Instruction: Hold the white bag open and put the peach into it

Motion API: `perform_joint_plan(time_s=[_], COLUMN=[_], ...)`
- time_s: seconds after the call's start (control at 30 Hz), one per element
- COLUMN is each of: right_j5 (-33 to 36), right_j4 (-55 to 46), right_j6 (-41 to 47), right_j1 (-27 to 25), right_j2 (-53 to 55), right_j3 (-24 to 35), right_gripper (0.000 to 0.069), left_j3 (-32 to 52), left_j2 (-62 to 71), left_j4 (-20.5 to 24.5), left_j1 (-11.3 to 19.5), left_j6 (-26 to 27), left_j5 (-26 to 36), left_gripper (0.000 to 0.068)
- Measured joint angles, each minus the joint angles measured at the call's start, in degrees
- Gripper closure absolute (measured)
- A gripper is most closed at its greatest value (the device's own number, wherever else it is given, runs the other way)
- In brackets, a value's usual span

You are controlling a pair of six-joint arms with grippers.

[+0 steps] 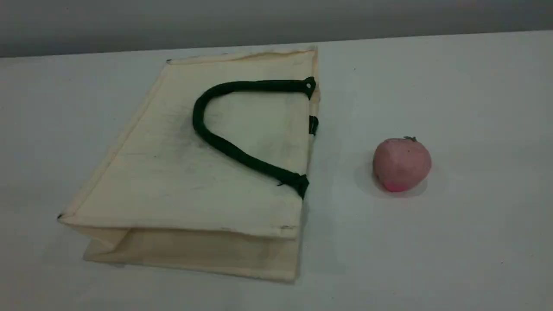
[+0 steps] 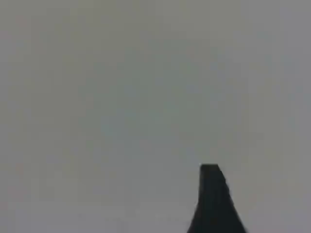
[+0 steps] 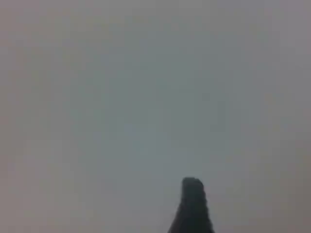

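Note:
The white bag [image 1: 181, 181] lies flat on the table at centre left, its mouth edge facing right and pressed closed. Its dark green rope handle [image 1: 229, 149] rests looped on the upper panel. The peach [image 1: 402, 164], small and pink-red with a tiny dark stem, sits on the table to the right of the bag, apart from it. Neither arm shows in the scene view. In the left wrist view one dark fingertip [image 2: 212, 199] rises over blank grey. The right wrist view likewise shows a single dark fingertip [image 3: 193, 204] with nothing beside it.
The pale grey table [image 1: 475, 108] stretches around both things, its far edge meeting a grey wall at the top of the scene view.

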Motion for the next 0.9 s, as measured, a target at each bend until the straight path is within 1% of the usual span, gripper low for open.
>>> perform_joint_plan(time_s=[0.1,0.23,0.33,0.4,0.53,0.63,0.77,0.8,0.9], right_j5=[0.81,0.92,0.86,-0.03,-3.67,-5.51,-5.57,-5.43,-5.16], right_j4=[0.07,0.34,1.95,2.92,2.92,2.92,2.92,2.92,2.92], right_j6=[0.0,0.0,0.0,0.0,0.0,0.0,0.0,0.0,0.0], right_j1=[0.0,0.0,0.0,0.0,0.0,0.0,0.07,0.07,0.07], right_j2=[3.94,9.16,12.38,13.37,14.3,15.5,18.64,19.73,23.16], right_j3=[-2.56,-5.17,-5.29,-5.29,-5.29,-5.43,-7.82,-8.52,-11.16], right_gripper=[0.02,0.02,0.02,0.02,0.02,0.02,0.02,0.02,0.02], left_j3=[-2.7,-5.05,-5.32,-5.32,-6.69,-10.04,-15.8,-17.4,-21.63], left_j2=[0.07,1.97,3.8,5.36,10.52,16.5,26.8,29.73,37.96], left_j4=[-0.06,-0.75,-4.06,-5.03,-4.35,-4.35,-4.3,-4.3,-4.3], left_j1=[0.0,0.0,0.0,0.0,0.0,0.0,0.0,0.0,0.0], left_j6=[0.0,-0.47,-3.03,-3.43,-2.21,0.63,4.78,4.97,4.92], left_j5=[2.76,2.92,3.35,3.46,3.51,3.44,2.66,2.37,-1.11], left_gripper=[0.0266,0.0266,0.0266,0.0266,0.0266,0.0266,0.0266,0.0266,0.0266])
